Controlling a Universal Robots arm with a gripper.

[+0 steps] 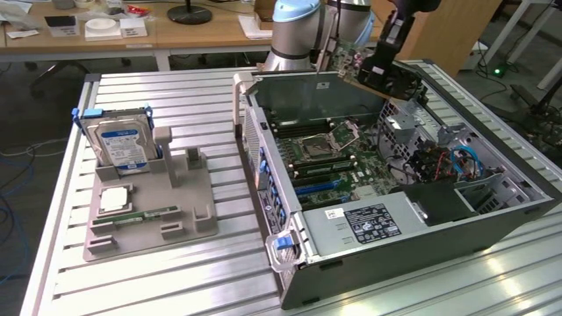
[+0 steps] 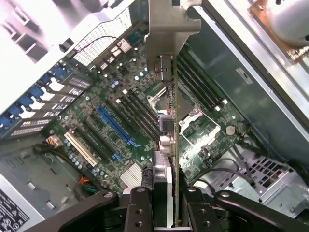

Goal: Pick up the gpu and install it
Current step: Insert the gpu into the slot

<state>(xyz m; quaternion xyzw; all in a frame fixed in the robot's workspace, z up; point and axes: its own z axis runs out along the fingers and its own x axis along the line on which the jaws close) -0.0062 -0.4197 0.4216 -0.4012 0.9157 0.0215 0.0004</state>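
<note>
My gripper hangs over the far rim of the open computer case, shut on the gpu, a green card with a dark cooler, held tilted in the air. In the wrist view the gpu stands edge-on between my fingers, and its silver end bracket looms large at the top. Below it lies the motherboard with a long blue slot off to one side of the card's edge. The same blue slot shows in the exterior view.
A grey parts holder sits on the slatted table at the exterior view's left, carrying a hard drive and a memory stick. Inside the case are the power supply, a drive cage and blue cables. A desk stands behind.
</note>
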